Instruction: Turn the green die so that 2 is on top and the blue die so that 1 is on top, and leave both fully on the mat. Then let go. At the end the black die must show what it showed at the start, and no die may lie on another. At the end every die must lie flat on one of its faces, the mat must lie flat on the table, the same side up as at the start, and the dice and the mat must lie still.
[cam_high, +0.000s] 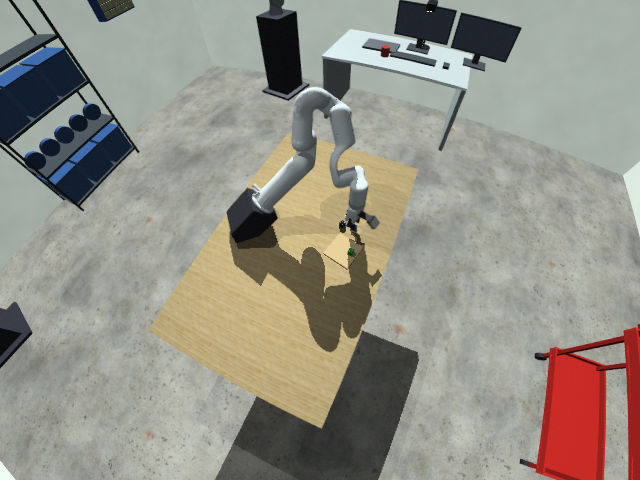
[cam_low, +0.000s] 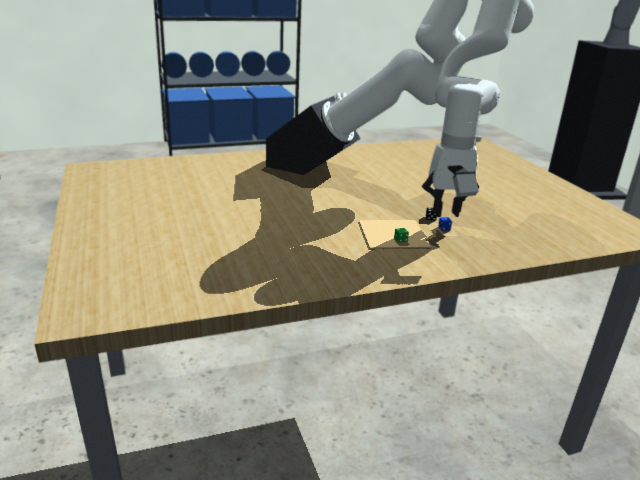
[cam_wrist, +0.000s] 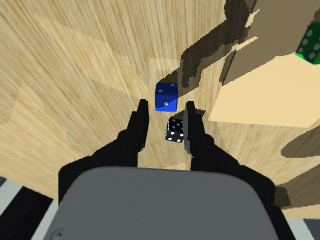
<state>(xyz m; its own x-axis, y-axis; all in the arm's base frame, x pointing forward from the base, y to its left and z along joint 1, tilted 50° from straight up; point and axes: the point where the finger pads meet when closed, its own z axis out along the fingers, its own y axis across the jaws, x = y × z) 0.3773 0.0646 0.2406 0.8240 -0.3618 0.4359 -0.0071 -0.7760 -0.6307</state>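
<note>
My gripper (cam_high: 351, 225) (cam_low: 448, 212) (cam_wrist: 166, 110) is hovering, fingers apart, nothing between. Blue die (cam_low: 445, 223) (cam_wrist: 166, 97) is sitting off the mat (cam_high: 338, 250) (cam_low: 382, 232) (cam_wrist: 265, 95), toward the table's right edge from black die (cam_high: 342, 225) (cam_low: 430, 213) (cam_wrist: 175, 130) in the top view. Green die (cam_high: 351, 251) (cam_low: 401, 235) (cam_wrist: 311, 44) is resting on the mat. I'm likely lining up on blue; next needs clearing black.

Blue die (cam_wrist: 166, 96) beside black die (cam_wrist: 175, 130).

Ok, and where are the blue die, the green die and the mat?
Blue die (cam_low: 445, 224) (cam_wrist: 166, 97): exterior and wrist views, its middle.
Green die (cam_high: 351, 251) (cam_low: 401, 235): top and exterior views, its middle.
Mat (cam_high: 338, 249) (cam_low: 379, 232): top and exterior views, bare surface.
</note>
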